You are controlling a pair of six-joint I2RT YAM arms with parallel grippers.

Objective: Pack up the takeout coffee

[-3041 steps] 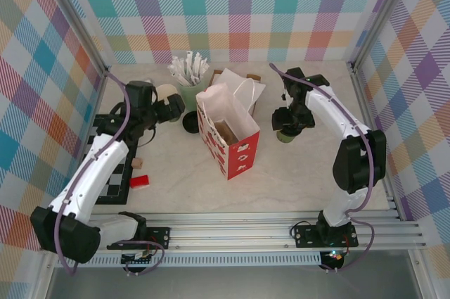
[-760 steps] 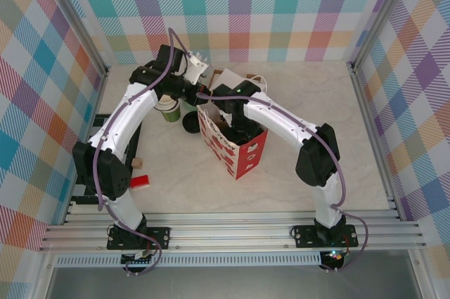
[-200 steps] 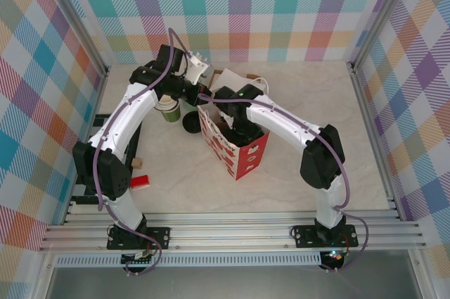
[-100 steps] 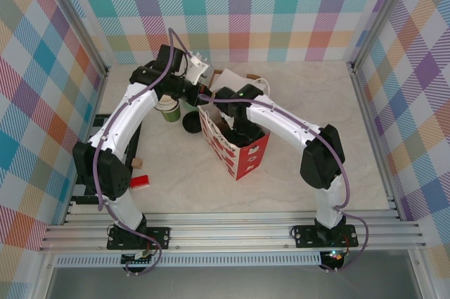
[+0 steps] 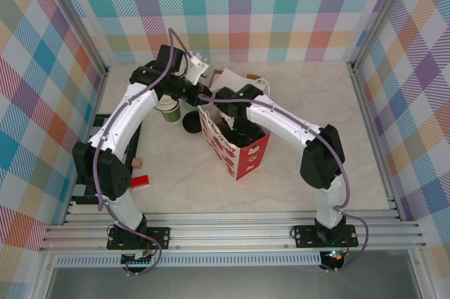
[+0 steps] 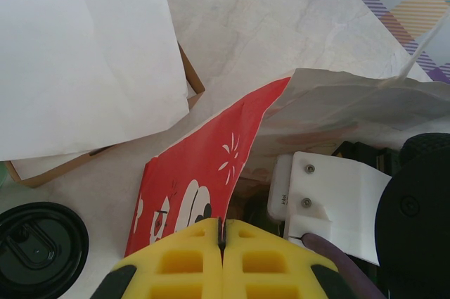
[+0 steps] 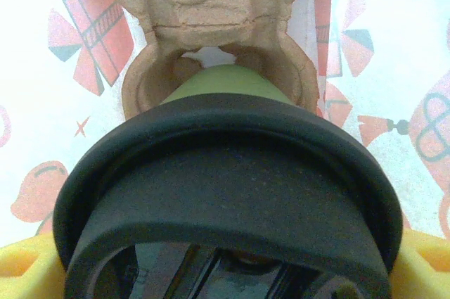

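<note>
The takeout coffee (image 7: 225, 81), a green cup under a black lid (image 7: 225, 193), hangs inside the red-and-white paper bag (image 5: 242, 155) above a brown pulp cup carrier (image 7: 218, 10). My right gripper (image 7: 225, 267) is shut on it, with yellow fingertips (image 7: 21, 267) on either side of the lid. In the top view the right arm reaches down into the bag's mouth (image 5: 235, 126). My left gripper (image 6: 222, 232) is shut on the bag's red rim (image 6: 232, 165) at its back corner (image 5: 201, 91) and holds it open.
A loose black lid (image 5: 190, 123) and a green cup (image 5: 169, 111) sit left of the bag. A cardboard box with white paper (image 6: 84, 67) lies behind it. A red block (image 5: 139, 181) and a small wooden block (image 5: 135, 164) are at the near left.
Nothing has moved in the last second. Since the oldest frame, the right arm has brought the cup from the table's right side into the bag, and the left gripper has taken the bag's rim.
</note>
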